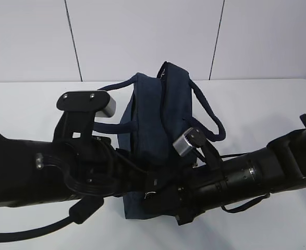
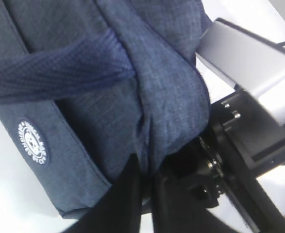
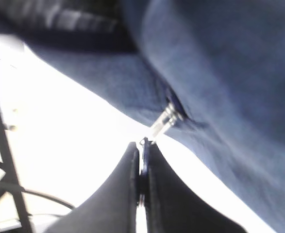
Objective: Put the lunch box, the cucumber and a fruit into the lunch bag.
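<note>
Lunch bag (image 1: 155, 112) being unzipped: left hand (image 2: 144, 187) pinches fabric, right hand (image 3: 141, 160) clamps zip pull (image 3: 164, 122); next, draw steadily.

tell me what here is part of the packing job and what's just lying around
Part of the job:
- lunch bag, dark blue, standing on the table
- zip pull, pinched by the right gripper
- left gripper, shut on a fold of the bag's fabric

Just there:
- white table; nothing else loose shows on it. The lunch box, cucumber and fruit are not in view.
</note>
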Motion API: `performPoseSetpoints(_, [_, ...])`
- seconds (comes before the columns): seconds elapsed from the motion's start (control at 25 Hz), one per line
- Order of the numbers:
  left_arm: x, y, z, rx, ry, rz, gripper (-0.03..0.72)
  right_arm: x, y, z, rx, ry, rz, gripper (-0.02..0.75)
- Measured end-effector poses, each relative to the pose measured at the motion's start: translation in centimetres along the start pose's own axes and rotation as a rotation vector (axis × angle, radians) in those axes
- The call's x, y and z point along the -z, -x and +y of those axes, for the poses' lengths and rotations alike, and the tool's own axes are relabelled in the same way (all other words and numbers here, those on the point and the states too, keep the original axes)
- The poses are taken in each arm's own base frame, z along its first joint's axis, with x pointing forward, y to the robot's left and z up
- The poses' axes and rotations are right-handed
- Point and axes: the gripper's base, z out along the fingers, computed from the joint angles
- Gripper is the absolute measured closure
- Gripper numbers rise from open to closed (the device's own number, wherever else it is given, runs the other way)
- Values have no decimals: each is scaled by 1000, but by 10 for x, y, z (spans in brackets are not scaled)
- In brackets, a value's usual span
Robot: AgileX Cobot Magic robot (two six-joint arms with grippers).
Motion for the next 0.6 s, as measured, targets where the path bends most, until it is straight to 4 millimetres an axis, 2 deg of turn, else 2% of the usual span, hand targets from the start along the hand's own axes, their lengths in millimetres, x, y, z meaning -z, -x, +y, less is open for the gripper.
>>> performPoseSetpoints(0.2, [0,0,0,0,2,-4,686,5,-9,5,-15,-30,30,751])
performPoseSetpoints(0.6, [0,1,0,0,4,-9,686,16,-2,9,35,-111,43,751])
